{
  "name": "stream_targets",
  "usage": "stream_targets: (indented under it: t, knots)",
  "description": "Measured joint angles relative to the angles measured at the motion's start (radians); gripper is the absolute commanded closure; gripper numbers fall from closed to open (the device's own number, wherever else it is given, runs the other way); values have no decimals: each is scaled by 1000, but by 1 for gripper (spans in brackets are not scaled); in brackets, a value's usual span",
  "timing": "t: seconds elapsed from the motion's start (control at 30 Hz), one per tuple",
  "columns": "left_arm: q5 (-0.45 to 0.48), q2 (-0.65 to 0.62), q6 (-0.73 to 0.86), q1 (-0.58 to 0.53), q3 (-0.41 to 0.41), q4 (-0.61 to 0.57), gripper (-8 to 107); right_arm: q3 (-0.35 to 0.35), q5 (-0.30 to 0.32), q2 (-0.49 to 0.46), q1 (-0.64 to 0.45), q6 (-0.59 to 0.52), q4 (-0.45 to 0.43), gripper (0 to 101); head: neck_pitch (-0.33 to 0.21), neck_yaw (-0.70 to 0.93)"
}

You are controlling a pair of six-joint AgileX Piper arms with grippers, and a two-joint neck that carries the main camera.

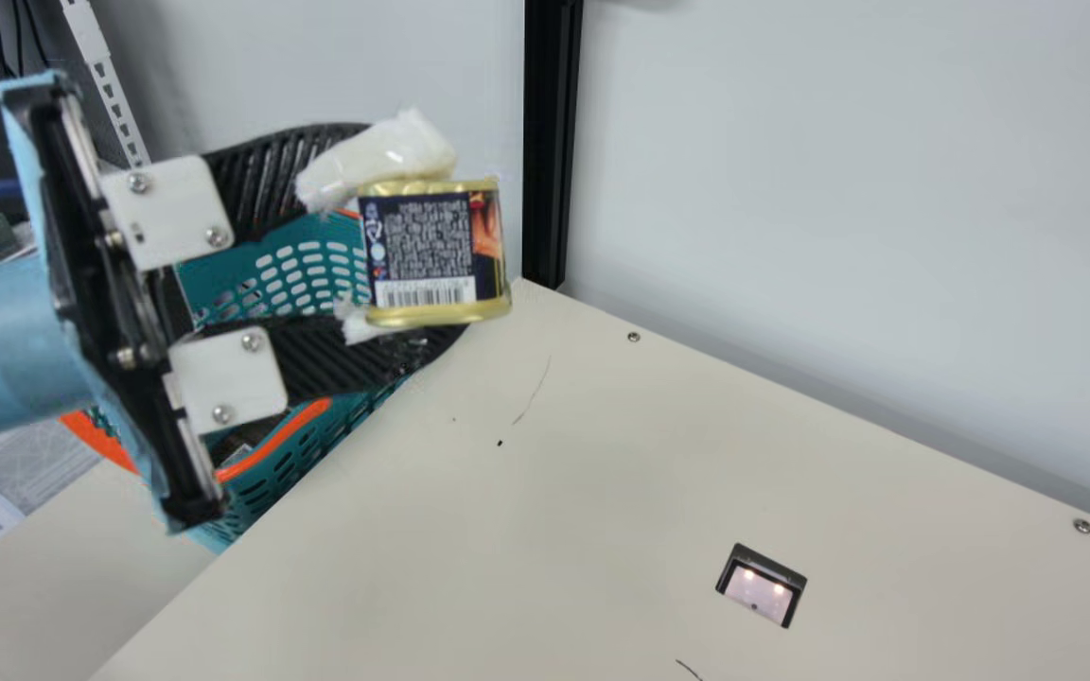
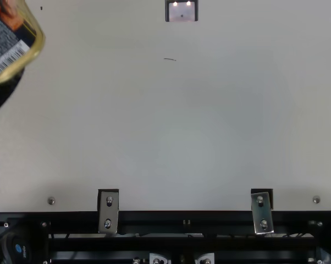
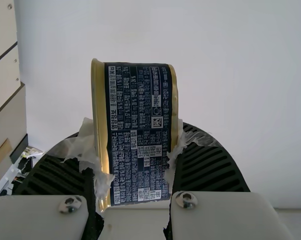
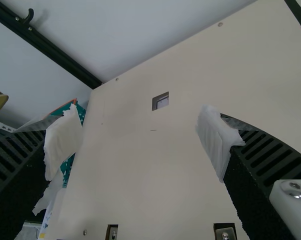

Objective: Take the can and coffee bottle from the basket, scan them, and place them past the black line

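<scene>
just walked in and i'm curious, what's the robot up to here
The robot's left gripper has a gold-rimmed metal can with a dark printed label clamped between its fingers. It is held in the air, with a teal perforated plastic basket with an orange rim behind it in the main view. The can is not over the small lit scanner window set into the cream table. The right gripper is open and empty above the table.

A cream table [image 2: 171, 137] in the top view, small lit window [image 2: 182, 11] set into it at twelve o'clock, short dark mark [image 2: 170, 59] nearer the middle, screws [image 2: 51, 201] at eight and four, metal bracket [image 2: 108, 212] at seven
</scene>
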Motion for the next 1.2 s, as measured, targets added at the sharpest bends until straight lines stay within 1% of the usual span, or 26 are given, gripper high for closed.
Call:
stream_targets:
  t: [0.83,0.97,1.1,1.2]
  knots:
    - [0,3,4,-4,3,-6,89,0,0,0,0,0,0,0,0,0]
    - [-2,5,4,-48,-6,-38,89,0,0,0,0,0,0,0,0,0]
    - [1,7,4,-133,-15,-84,89,0,0,0,0,0,0,0,5,0]
    - [4,7,4,-144,-15,-81,89,0,0,0,0,0,0,0,0,0]
